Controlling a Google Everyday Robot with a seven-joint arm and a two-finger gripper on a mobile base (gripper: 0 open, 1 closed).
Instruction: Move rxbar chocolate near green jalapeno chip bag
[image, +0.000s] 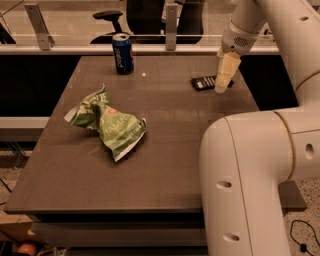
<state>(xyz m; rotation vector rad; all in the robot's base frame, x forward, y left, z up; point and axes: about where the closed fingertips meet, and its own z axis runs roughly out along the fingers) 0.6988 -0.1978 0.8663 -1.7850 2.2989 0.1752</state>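
Observation:
The rxbar chocolate (203, 82) is a small flat black wrapper lying at the far right of the table. My gripper (220, 89) hangs from the white arm and points down, its tip above the bar's right end. The green jalapeno chip bag (111, 125) lies crumpled on the left middle of the table, well apart from the bar.
A blue soda can (122, 54) stands at the table's far edge. The dark table (165, 165) has a rail along its back. My large white arm body (250, 185) fills the front right. An office chair (145, 15) stands behind the rail.

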